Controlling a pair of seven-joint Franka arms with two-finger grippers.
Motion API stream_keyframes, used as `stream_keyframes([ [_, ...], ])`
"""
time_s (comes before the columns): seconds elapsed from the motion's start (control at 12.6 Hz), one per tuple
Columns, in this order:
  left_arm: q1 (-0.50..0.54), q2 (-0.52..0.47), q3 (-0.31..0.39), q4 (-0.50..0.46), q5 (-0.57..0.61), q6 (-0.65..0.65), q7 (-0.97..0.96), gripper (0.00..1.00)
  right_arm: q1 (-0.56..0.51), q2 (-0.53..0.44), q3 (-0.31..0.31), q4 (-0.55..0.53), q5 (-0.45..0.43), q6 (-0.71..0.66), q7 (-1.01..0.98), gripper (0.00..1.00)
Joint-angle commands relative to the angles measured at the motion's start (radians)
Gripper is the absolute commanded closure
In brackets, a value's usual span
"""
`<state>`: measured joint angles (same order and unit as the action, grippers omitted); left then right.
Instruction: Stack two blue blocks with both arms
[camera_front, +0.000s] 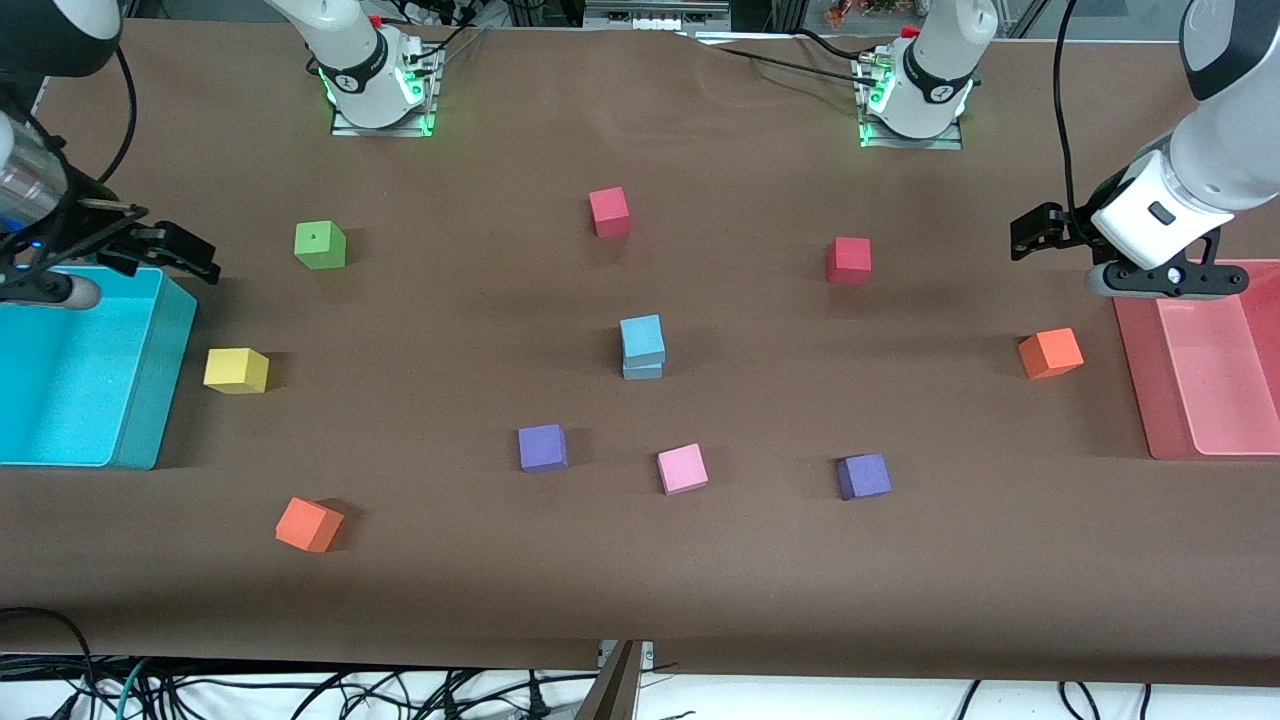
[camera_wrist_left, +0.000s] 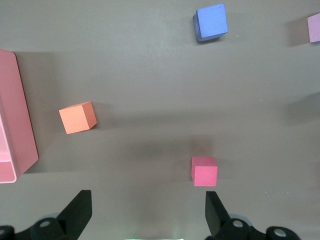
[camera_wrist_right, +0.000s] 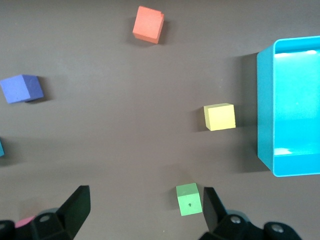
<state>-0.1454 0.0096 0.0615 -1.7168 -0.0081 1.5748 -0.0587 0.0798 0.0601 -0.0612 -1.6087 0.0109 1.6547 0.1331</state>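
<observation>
The two light blue blocks stand stacked, the upper one (camera_front: 641, 338) on the lower one (camera_front: 642, 369), near the middle of the table. A sliver of the stack shows at the edge of the right wrist view (camera_wrist_right: 1, 148). My left gripper (camera_front: 1032, 234) is open and empty, up in the air by the pink tray at the left arm's end; its wrist view (camera_wrist_left: 147, 215) shows bare table between the fingers. My right gripper (camera_front: 185, 255) is open and empty, above the edge of the cyan bin, and in its wrist view (camera_wrist_right: 145, 212) a green cube lies by one finger.
A cyan bin (camera_front: 150, 400) stands at the right arm's end and a pink tray (camera_front: 1135, 380) at the left arm's end. Scattered cubes: green (camera_front: 319, 245), yellow (camera_front: 236, 370), two orange (camera_front: 308, 524) (camera_front: 1050, 353), two red (camera_front: 609, 212) (camera_front: 849, 260), two purple (camera_front: 542, 447) (camera_front: 863, 476), pink (camera_front: 682, 468).
</observation>
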Motion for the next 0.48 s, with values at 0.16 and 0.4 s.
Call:
stream_keyframes([
  [0.16, -0.01, -0.017, 0.0, -0.003, 0.027, -0.022, 0.016, 0.0, -0.046, -0.026, 0.041, -0.036, -0.003, 0.01, 0.025, 0.0],
  [0.4, -0.016, -0.017, 0.0, -0.001, 0.027, -0.022, 0.014, 0.0, -0.046, -0.043, 0.055, -0.059, -0.005, 0.011, 0.033, 0.0],
])
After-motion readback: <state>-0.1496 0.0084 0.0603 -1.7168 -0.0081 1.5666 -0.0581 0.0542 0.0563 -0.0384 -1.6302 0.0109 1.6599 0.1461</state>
